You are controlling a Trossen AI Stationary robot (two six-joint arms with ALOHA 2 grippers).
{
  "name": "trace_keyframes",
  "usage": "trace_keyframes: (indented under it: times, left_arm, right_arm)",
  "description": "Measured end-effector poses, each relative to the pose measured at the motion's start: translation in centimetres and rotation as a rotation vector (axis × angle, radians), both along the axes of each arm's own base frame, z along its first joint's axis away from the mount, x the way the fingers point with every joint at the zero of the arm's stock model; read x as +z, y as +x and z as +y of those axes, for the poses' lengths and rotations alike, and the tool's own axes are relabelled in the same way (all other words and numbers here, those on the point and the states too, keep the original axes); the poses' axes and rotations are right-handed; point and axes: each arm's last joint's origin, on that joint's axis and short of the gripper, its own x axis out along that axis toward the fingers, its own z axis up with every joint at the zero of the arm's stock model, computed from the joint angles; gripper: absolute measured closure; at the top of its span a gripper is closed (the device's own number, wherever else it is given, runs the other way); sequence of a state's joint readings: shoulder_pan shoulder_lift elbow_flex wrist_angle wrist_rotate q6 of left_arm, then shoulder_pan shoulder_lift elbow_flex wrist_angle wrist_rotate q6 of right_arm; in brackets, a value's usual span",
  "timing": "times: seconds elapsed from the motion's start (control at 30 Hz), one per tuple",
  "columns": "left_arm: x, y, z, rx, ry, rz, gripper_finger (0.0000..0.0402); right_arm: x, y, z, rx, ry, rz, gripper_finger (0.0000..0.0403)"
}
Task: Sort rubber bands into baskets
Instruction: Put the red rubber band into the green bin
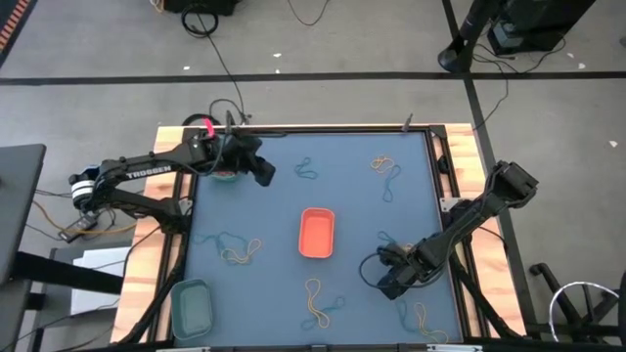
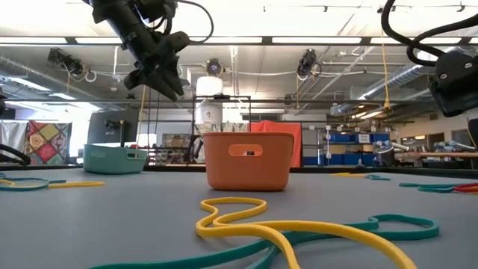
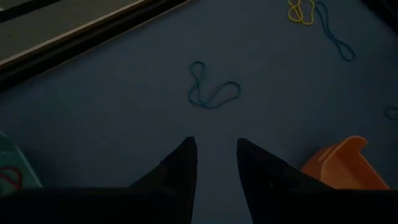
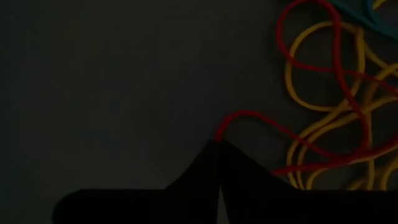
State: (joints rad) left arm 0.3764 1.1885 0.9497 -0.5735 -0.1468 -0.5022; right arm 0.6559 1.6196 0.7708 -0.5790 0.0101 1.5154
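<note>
Red rubber band: one end pinched between closed tips of right gripper, loop trailing outward across yellow bands just beside the jaws. Its far end is cut off. Left gripper narrowly parted, empty; teal band ahead, orange basket beside.

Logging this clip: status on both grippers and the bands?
Right gripper low at the mat, shut on red rubber band. Left gripper open, raised beside the teal basket. Orange basket mid-table. Nothing blocking.
</note>
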Motion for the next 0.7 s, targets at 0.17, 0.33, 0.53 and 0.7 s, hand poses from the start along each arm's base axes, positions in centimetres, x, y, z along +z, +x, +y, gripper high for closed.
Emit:
trace_keyframes:
  times: [0.17, 0.33, 0.53, 0.7]
  left_arm:
    - [0.1, 0.1, -0.2, -0.003, 0.004, -0.008, 0.0284]
    - [0.1, 0.4, -0.6, -0.023, 0.008, -0.014, 0.0284]
    - [1.0, 1.9, -1.9, -0.144, 0.093, -0.122, 0.0284]
    - [1.8, 2.6, -2.5, -0.178, 0.127, -0.208, 0.0284]
  right_arm:
    - [1.4, 0.2, 0.1, 0.049, -0.006, -0.010, 0.0396]
    - [4.4, 1.1, 0.1, 0.059, 0.010, -0.105, 0.0399]
    - [7.1, 2.2, -1.7, 0.033, 0.002, -0.222, 0.0400]
    - [7.5, 2.5, -3.5, -0.046, -0.029, -0.199, 0.0393]
